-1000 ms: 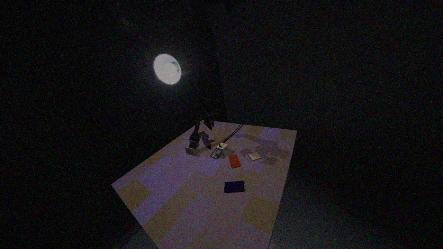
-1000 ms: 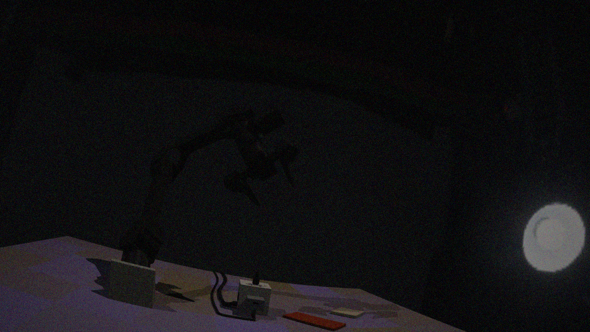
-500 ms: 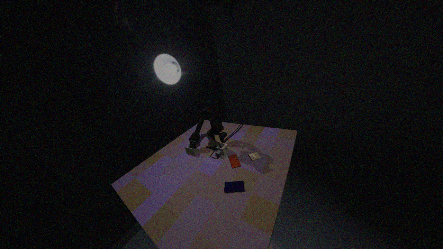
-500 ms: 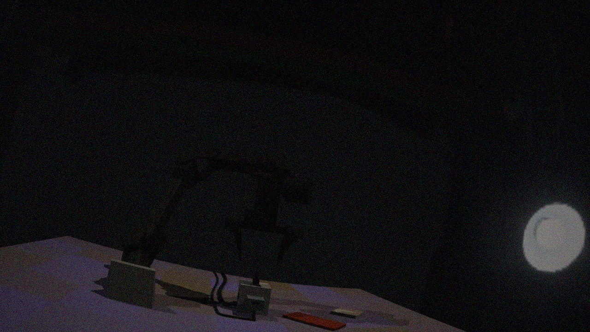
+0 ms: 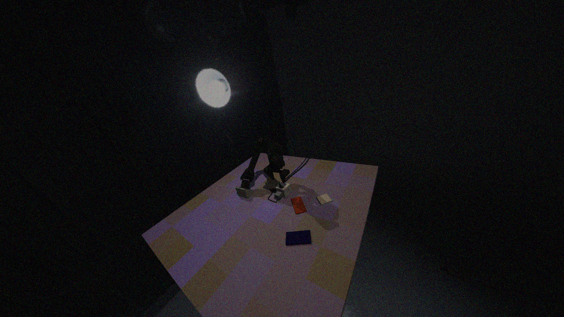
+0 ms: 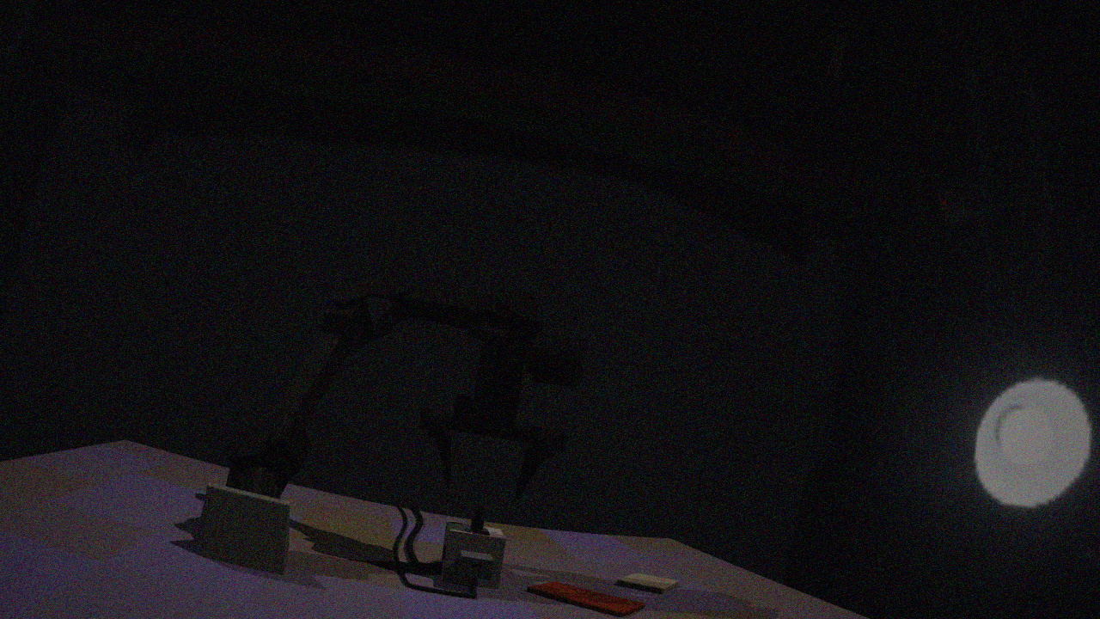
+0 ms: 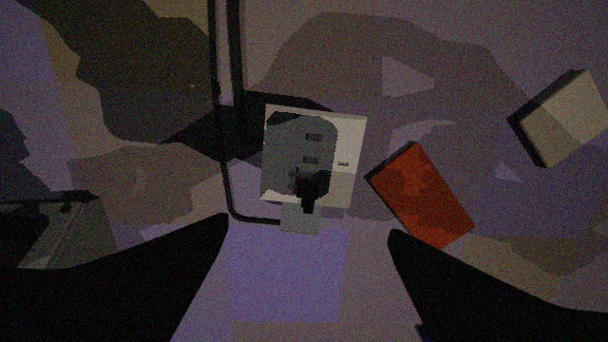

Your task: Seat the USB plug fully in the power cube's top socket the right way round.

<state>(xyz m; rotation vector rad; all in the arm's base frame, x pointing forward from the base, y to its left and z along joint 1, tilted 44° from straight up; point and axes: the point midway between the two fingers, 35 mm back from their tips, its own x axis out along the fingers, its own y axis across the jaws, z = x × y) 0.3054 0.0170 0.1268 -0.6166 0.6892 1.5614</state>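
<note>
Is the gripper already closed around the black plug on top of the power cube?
No, the gripper is open and hangs above the power cube, with the plug standing free below the spread fingers.

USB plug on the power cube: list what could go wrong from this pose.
1. The open tool hangs above the USB plug; its wide-set fingers could strike the power cube on descent and shove it.
2. The orange card lies close beside the cube; a sideways slip could push it toward the table edge.
3. The black cables run next to the cube and could snag a finger.
</note>
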